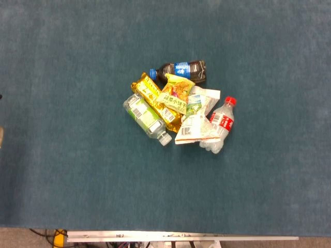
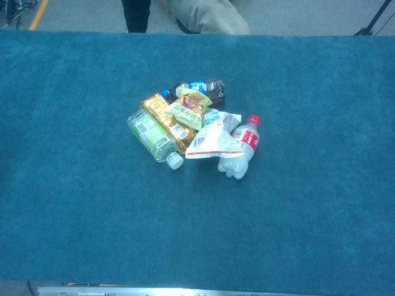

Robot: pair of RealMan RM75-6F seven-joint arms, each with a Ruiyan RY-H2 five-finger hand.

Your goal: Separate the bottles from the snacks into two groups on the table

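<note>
Bottles and snacks lie heaped together mid-table. A dark cola bottle with a blue label (image 1: 182, 69) (image 2: 200, 87) lies at the back. A clear bottle with a green label (image 1: 145, 118) (image 2: 153, 137) lies at the left, cap toward me. At the right lies a clear bottle with a red cap and label (image 1: 221, 123) (image 2: 241, 150). Between them sit a gold snack pack (image 1: 155, 100) (image 2: 167, 121), a yellow-green snack bag (image 1: 176, 93) (image 2: 188, 108) and a white snack bag (image 1: 196, 117) (image 2: 213, 138), which overlaps the red-capped bottle. Of my hands, only a fingertip shows, at the head view's left edge.
The blue cloth-covered table (image 1: 77, 181) (image 2: 80, 216) stretches wide around the heap. Its metal front edge (image 1: 181, 238) runs along the bottom. Beyond the far edge, a person's legs (image 2: 185, 13) stand on the floor.
</note>
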